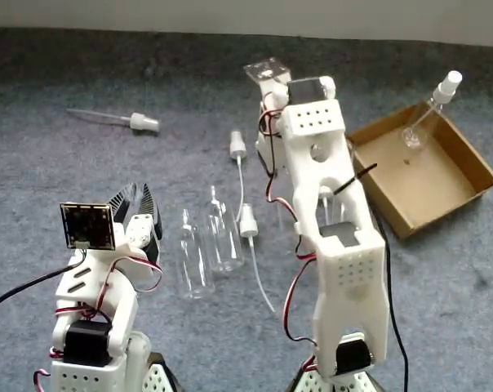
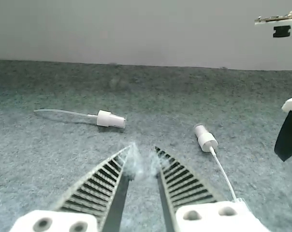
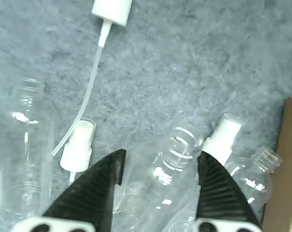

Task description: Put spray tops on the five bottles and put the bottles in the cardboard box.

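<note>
A capped bottle point(image 1: 426, 114), its spray top fitted, is seen leaning in the far corner of the cardboard box point(image 1: 450, 208), which is set at the right of the bench point(image 1: 67, 188). A slim uncapped bottle point(image 1: 191, 257) and a broader uncapped bottle point(image 1: 222, 237) are laid side by side at the centre. A loose spray top point(image 1: 248, 220) with its tube is found just to their right, a second top point(image 1: 237, 145) farther off, and a third top point(image 1: 144, 122) at the far left. Under the right arm, another open bottle point(image 3: 177, 145) is framed between the fingers of the right gripper point(image 3: 161, 157), which is about half open and most likely closed on it. A white spray top point(image 3: 222, 135) and one more bottle point(image 3: 257, 166) are seen just beside it, towards the box. The left gripper point(image 2: 144, 150) is held at the near left, its fingers parted only narrowly and nothing held.
</note>
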